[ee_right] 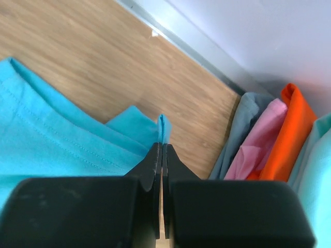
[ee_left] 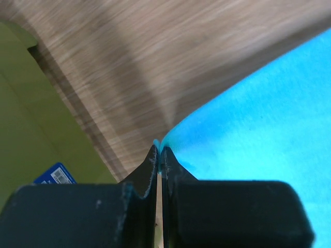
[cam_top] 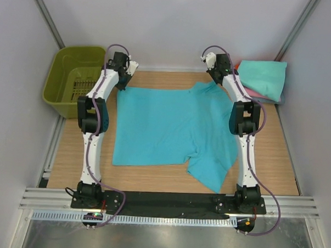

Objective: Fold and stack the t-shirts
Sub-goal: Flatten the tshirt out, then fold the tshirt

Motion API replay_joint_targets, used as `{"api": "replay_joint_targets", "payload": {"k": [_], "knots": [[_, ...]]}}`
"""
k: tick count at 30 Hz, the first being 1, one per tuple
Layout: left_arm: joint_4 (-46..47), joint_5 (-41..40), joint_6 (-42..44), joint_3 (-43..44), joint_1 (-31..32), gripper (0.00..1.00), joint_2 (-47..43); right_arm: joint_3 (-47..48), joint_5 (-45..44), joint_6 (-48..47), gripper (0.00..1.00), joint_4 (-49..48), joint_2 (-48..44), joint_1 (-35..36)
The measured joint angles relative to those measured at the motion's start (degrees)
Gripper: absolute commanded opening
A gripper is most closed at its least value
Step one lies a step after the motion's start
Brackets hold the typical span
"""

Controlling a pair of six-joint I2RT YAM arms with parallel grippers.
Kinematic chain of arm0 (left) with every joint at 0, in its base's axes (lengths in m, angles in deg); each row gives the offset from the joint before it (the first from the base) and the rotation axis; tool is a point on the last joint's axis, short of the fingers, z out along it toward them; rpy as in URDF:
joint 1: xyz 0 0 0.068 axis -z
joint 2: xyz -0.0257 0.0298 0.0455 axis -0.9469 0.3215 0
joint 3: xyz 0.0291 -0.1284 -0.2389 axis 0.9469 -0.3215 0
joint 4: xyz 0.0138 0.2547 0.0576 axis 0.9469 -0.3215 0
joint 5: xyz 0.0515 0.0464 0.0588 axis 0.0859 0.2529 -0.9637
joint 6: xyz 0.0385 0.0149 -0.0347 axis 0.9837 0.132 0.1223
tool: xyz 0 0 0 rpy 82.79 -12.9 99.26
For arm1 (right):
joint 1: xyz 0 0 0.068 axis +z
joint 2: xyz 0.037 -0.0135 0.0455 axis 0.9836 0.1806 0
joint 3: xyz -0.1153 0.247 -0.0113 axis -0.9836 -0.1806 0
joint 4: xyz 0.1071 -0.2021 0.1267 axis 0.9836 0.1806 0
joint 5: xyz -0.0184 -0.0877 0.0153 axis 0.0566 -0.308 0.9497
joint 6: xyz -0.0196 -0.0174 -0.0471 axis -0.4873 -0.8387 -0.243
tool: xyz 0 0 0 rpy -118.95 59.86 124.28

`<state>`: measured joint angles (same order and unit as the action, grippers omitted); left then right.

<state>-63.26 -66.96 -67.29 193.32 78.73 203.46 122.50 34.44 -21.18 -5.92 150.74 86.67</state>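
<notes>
Folded t-shirts (cam_top: 262,79) stacked at the far right corner; turquoise t-shirt (cam_top: 154,126) spread mid-table, right side rumpled, far corners pinched in the closed jaws of left gripper (ee_left: 159,151) and right gripper (ee_right: 161,147), so its folding looks barely begun.

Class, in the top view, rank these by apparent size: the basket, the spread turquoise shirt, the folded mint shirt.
1. turquoise shirt
2. basket
3. mint shirt, clearly the smallest
</notes>
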Motion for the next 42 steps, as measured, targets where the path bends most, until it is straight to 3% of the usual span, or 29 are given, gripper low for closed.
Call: {"api": "replay_joint_targets", "payload": {"k": [15,42], "knots": [[3.06,-1.88,-1.79,0.46,-0.50,0.00,0.50,-0.92,-2.89,-0.74,0.01,-8.00,0.15,2.82],[5.33,3.30,-1.99,-18.58,-1.27,0.00,-19.93,-26.58,-6.10,1.62,0.01,-6.23,-25.35,2.29]]}}
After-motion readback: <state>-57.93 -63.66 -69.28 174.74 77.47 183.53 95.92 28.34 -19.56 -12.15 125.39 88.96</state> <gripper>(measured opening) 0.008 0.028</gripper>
